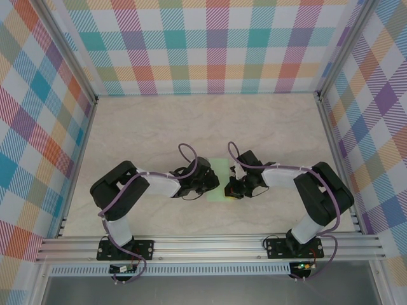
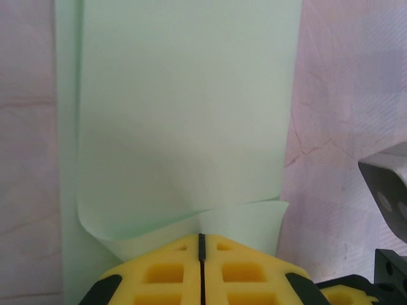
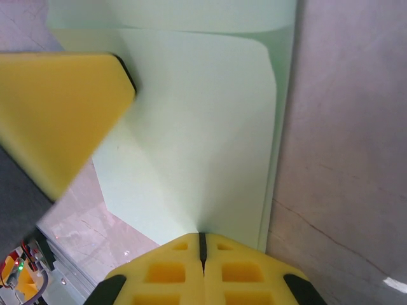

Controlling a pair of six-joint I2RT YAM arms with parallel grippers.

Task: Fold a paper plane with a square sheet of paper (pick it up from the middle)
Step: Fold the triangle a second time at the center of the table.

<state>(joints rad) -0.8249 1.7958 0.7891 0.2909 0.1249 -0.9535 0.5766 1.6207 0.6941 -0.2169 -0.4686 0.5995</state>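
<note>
Here the square sheet of paper lies doubled (pale mint)

Pale mint-green square sheet of paper, plain and unmarked, left gripper and right gripper yellow with black edging, cream marbled table, pastel plaid walls from nine round to three o'clock, black-and-white arms, purple cables, silver rail at six o'clock

the scene is evenly and brightly lit with only faint shadows; the paper is rendered sharp, while a near finger is blurred.
</note>
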